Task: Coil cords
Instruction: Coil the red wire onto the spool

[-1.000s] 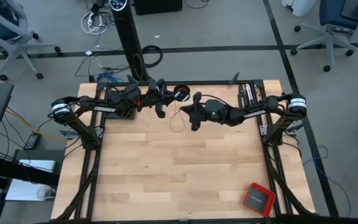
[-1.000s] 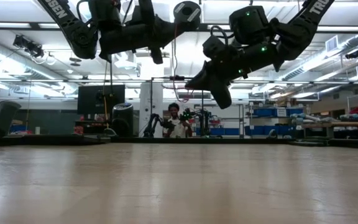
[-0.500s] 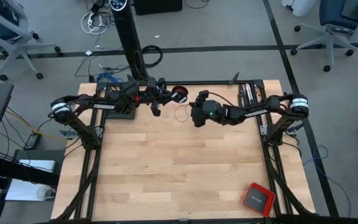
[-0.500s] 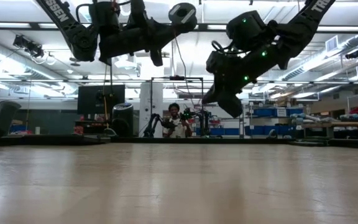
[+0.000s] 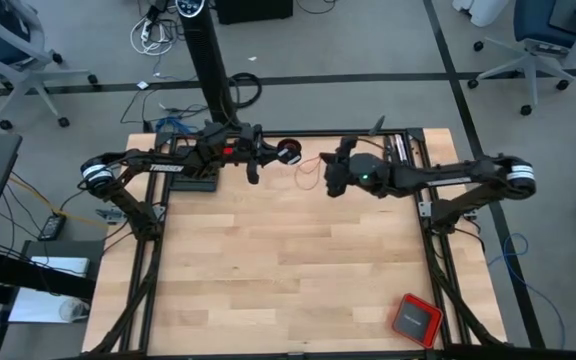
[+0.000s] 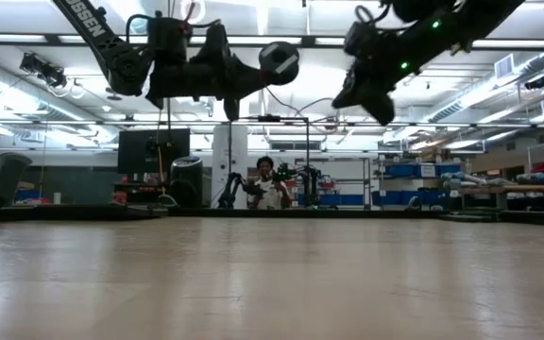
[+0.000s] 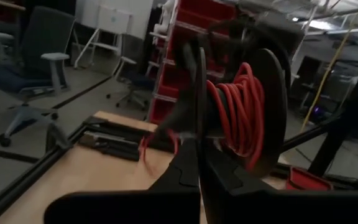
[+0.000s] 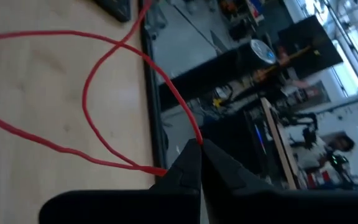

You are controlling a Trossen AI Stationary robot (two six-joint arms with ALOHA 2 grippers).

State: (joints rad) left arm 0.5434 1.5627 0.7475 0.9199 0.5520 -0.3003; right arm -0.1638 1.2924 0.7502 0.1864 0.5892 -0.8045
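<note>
— What do we list above the worktop?
— A black spool wound with red cord, fingers of the left gripper closed on its flange.
— And the right gripper?
— Its fingers pinch the cord's loose end; we see loops hanging over the tabletop.

A light wooden table carries 1 red box near its corner.

One red cord, apparently one spool.
</note>
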